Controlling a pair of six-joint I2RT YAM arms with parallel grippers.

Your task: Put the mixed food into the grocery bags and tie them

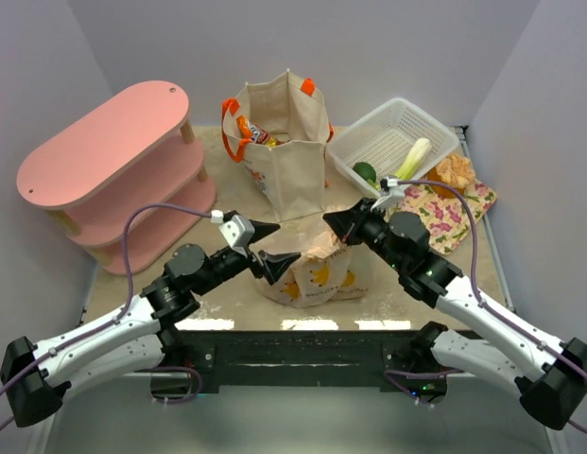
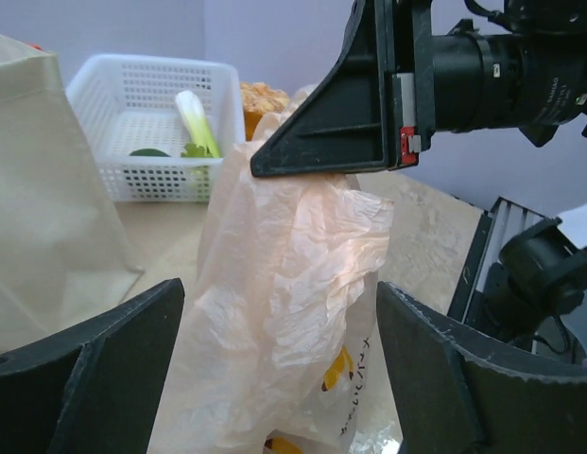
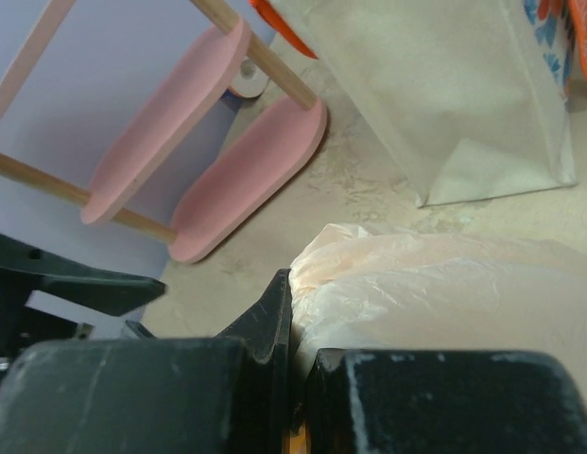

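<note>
My right claw [image 1: 336, 225] is clamped tight on the gathered top of the peach plastic bag [image 1: 310, 276]. The bag stands on the tabletop [image 1: 378, 288] between my two arms, in front of the canvas tote [image 1: 291, 165].

My left claw [image 1: 274, 246] is spread wide, with one finger on each side of the bag's crumpled upper part. From the left wrist camera both fingers sit close to the film, but I cannot tell whether they brush it.

The tote stands upright farther back, and snack packets [image 1: 250, 130] show in its mouth. To its right, the white basket [image 1: 373, 132] holds a leek [image 1: 412, 159] and a round green vegetable [image 1: 366, 172]. Golden bread [image 1: 456, 170] lies at the far edge of the floral mat [image 1: 454, 216], just beside the basket. A pink shelf [image 1: 104, 151] stands on the left.
</note>
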